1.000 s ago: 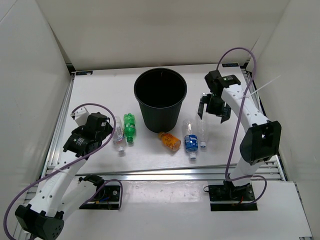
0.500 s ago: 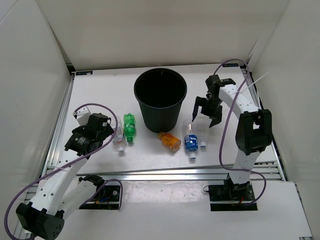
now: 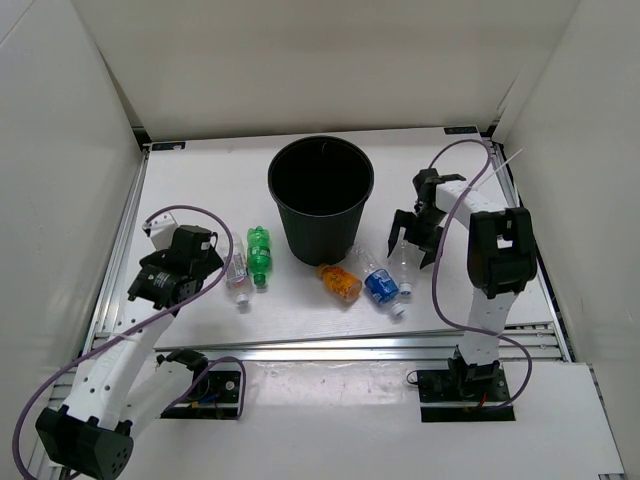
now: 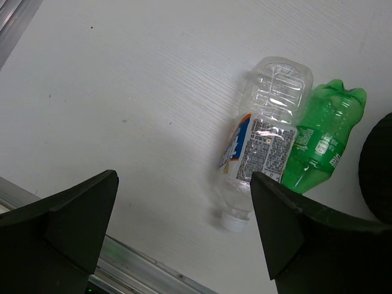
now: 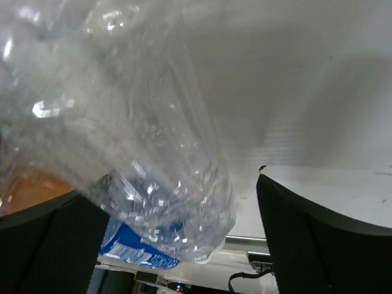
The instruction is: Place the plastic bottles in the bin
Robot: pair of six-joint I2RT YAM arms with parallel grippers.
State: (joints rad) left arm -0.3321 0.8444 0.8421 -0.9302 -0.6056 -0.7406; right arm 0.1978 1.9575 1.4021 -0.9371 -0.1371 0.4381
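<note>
My left tool (image 4: 184,211) gapes wide over the pink-labelled bottle (image 4: 263,147), left of the bin (image 3: 322,238). My right tool (image 3: 412,240), also wide, straddles the plain clear bottle (image 5: 153,153) on the bench (image 3: 200,190). An off-centre squeeze could squirt it into the blue-labelled bottle (image 3: 381,285).

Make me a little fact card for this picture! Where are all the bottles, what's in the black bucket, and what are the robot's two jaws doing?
bin: black, upright, no bottle seen inside
bottles on table: five, all lying down
left of bin: green bottle and pink-label bottle, side by side
near side of bin: orange bottle
right of bin: blue-label bottle and plain clear bottle
left jaws: open, near the pink-label bottle, holding nothing
right jaws: open, one on each side of the plain clear bottle
</note>
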